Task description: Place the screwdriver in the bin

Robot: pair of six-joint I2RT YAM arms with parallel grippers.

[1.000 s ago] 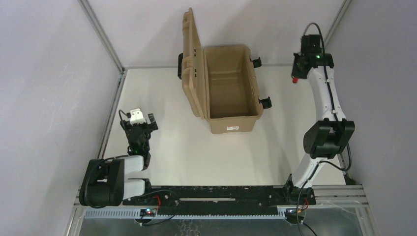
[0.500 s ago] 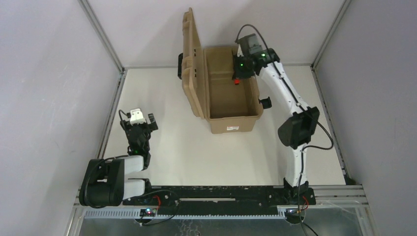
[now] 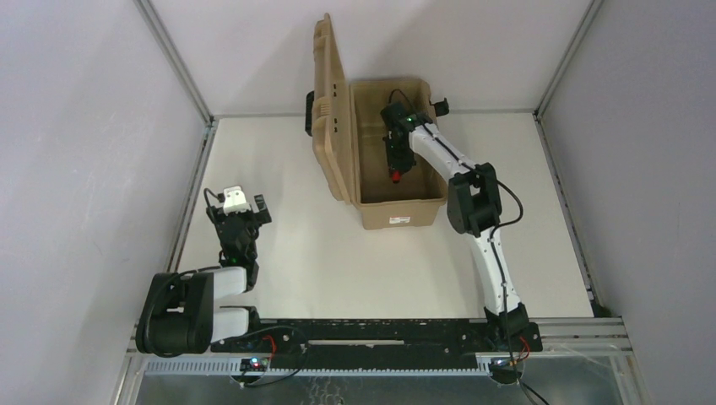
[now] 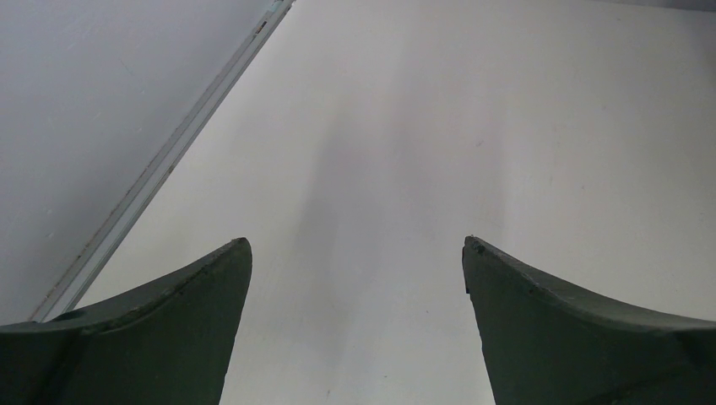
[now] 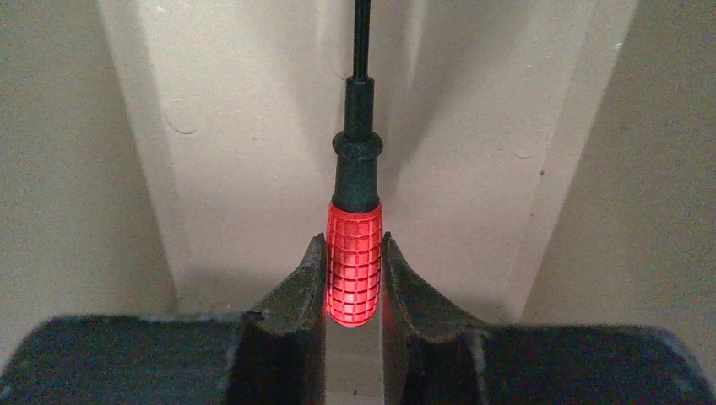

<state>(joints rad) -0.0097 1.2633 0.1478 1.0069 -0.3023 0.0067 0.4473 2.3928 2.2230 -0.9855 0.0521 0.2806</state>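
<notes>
The tan bin (image 3: 401,215) stands at the back of the table with its lid (image 3: 329,101) swung up on the left. My right gripper (image 3: 395,164) reaches down inside it. The red handle of the screwdriver (image 3: 394,175) shows at its tip. In the right wrist view both fingertips press on the red ribbed handle of the screwdriver (image 5: 355,261), so my right gripper (image 5: 355,240) is shut on it. Its black shaft points away over the bin's tan floor (image 5: 253,126). My left gripper (image 3: 243,211) rests at the left, open (image 4: 356,245), with only bare table between its fingers.
Black latches (image 3: 456,176) stick out from the bin's right side. A metal rail (image 4: 160,169) runs along the table's left edge beside the grey wall. The black base bar (image 3: 371,333) of both arms lies along the near edge.
My right arm has swung left from the back right corner, over the bin's rim, and down into the bin with the screwdriver. The left arm has not moved.
</notes>
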